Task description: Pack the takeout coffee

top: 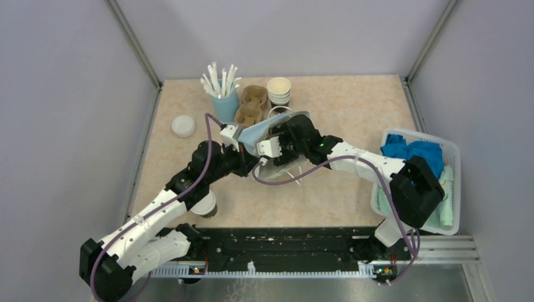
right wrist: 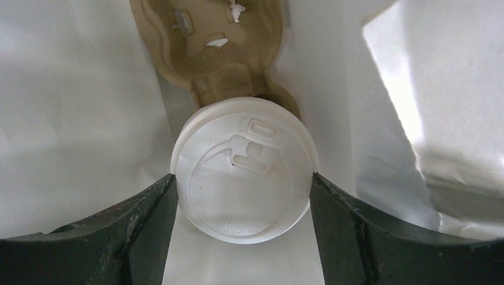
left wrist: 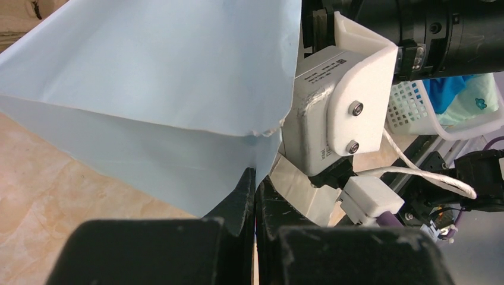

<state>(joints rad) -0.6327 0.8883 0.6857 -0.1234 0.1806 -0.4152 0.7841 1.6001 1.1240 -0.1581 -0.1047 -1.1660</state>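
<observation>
A: Location of lidded cup (right wrist: pixel 249 160)?
B: Inside bag (left wrist: pixel 148 89), over carrier (right wrist: pixel 208 47), clamped at lid by right gripper (right wrist: pixel 242 184); bag edge pinched by left gripper (left wrist: pixel 255 184). Likely light, crushable: squeeze gently, keep upright.

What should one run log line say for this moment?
left end effector: shut on blue bag edge | right end effector: inside bag, gripping lidded cup at cardboard carrier | second lidded cup: on table
</observation>
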